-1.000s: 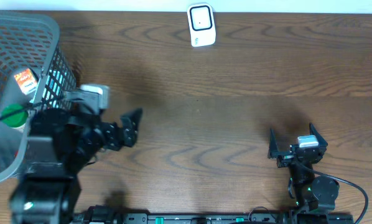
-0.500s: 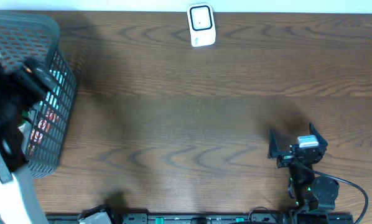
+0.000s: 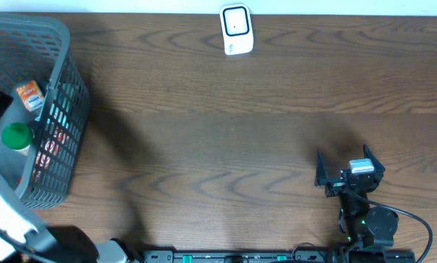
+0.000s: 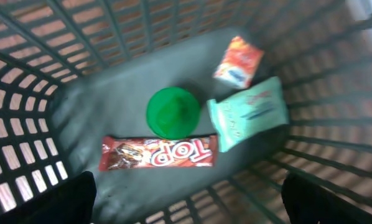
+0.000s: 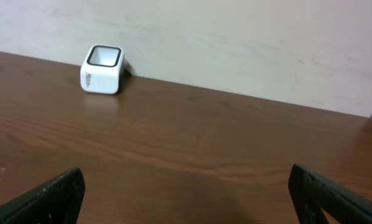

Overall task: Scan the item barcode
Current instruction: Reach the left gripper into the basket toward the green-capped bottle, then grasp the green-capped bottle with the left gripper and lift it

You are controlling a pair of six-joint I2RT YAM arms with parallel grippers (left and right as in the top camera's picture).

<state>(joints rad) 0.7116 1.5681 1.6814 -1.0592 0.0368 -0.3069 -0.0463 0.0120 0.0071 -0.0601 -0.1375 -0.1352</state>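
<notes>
The grey basket [image 3: 61, 109] at the table's left holds a red "TOP" bar [image 4: 158, 152], a green round lid [image 4: 172, 112], a mint-green packet [image 4: 248, 112] and an orange packet [image 4: 239, 61]. No barcode is readable on them. My left gripper [image 4: 189, 205] hangs open above the basket floor, with nothing between its fingers. The white scanner [image 3: 237, 29] stands at the table's far edge, also seen as the scanner [image 5: 102, 68] in the right wrist view. My right gripper [image 3: 348, 175] rests open near the front right, holding nothing.
The basket's grid walls [image 4: 335, 180] surround the left gripper on all sides. The left arm [image 3: 3, 212] runs along the overhead view's left edge. Bare wooden table [image 3: 226, 146] lies between basket, scanner and right arm.
The left arm has swung from the table beside the basket to over the basket, and its camera now looks down at the items. The right arm has not moved.
</notes>
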